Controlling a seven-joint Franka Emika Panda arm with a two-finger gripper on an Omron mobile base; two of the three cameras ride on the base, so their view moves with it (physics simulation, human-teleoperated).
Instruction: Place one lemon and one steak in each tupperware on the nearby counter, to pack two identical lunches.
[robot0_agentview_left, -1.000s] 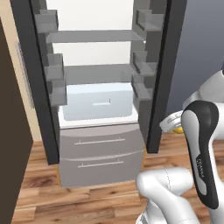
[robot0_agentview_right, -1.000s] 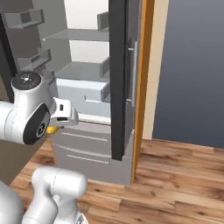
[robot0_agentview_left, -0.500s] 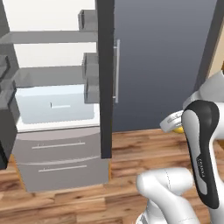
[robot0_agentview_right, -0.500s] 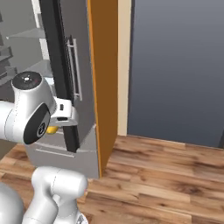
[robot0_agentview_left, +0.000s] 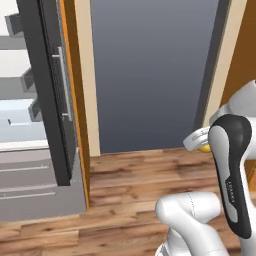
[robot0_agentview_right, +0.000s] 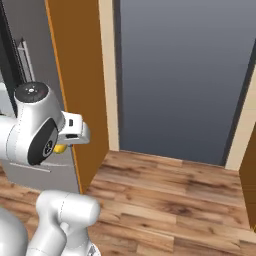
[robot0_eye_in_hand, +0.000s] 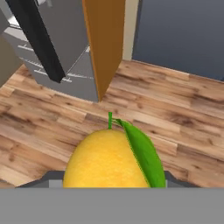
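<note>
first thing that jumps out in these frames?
The lemon with its green leaf, big and close at the bottom of the hand view, seemingly held in the hand. Behind it, plank floor and an open fridge at left beside an orange panel.

yellow lemon (robot0_eye_in_hand: 107, 162), green leaf (robot0_eye_in_hand: 144, 153)

Wood plank floor (robot0_agentview_left: 130, 175), grey wall (robot0_agentview_left: 150, 70), open fridge (robot0_agentview_left: 30, 150) w/ drawers.
</note>
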